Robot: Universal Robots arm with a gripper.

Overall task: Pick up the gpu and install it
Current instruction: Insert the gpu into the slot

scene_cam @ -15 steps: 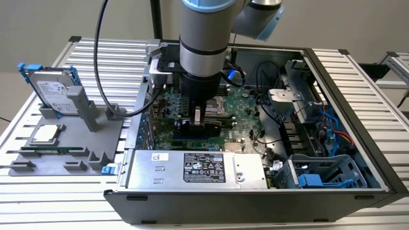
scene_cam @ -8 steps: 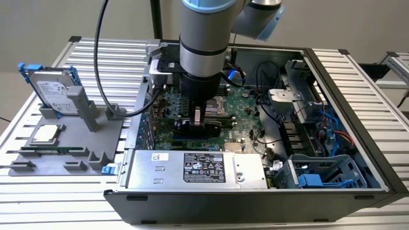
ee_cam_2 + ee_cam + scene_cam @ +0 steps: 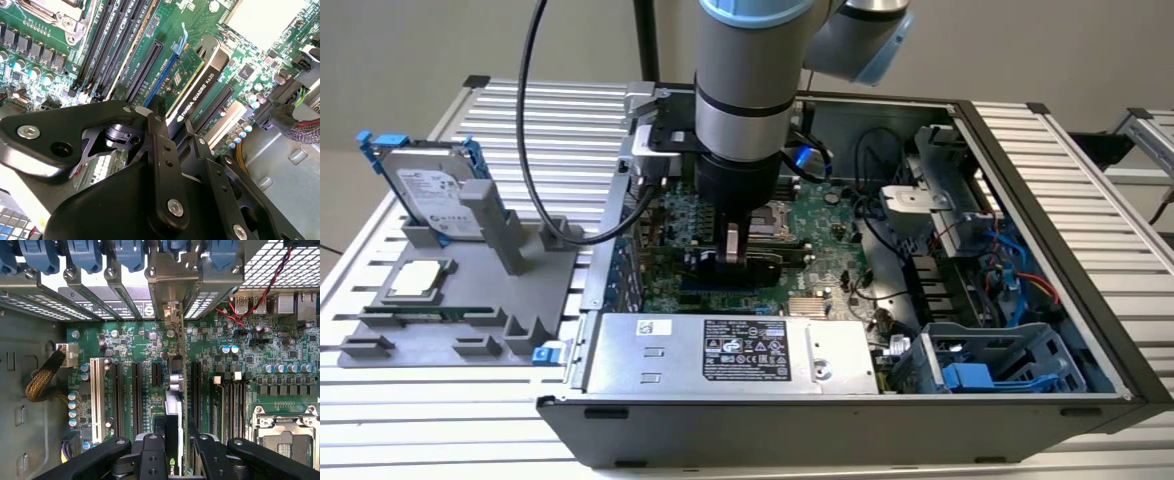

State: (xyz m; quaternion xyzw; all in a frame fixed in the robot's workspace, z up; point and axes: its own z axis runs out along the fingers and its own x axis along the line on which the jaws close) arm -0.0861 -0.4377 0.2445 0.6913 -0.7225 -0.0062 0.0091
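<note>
My gripper [image 3: 731, 252] reaches down inside the open computer case [image 3: 1041, 160], over the green motherboard [image 3: 827, 215]. It is shut on the gpu [image 3: 200, 85], a green card with a black cooler block, gripped at its top edge. The gpu stands upright on edge along the long blue slot [image 3: 162, 75]. In the first wrist view the gpu [image 3: 174, 395] runs edge-on from between my fingers [image 3: 162, 432] to the rear bracket openings [image 3: 167, 290]. Whether its lower edge sits fully in the slot is hidden.
A silver power supply [image 3: 720, 350] lies at the case front. A blue drive cage [image 3: 987, 370] and cables [image 3: 1021, 265] fill the exterior view's right. Outside, a grey holder [image 3: 454, 290] carries a hard drive [image 3: 434, 190]. Memory slots [image 3: 110, 40] and a CPU socket [image 3: 285, 437] flank the card.
</note>
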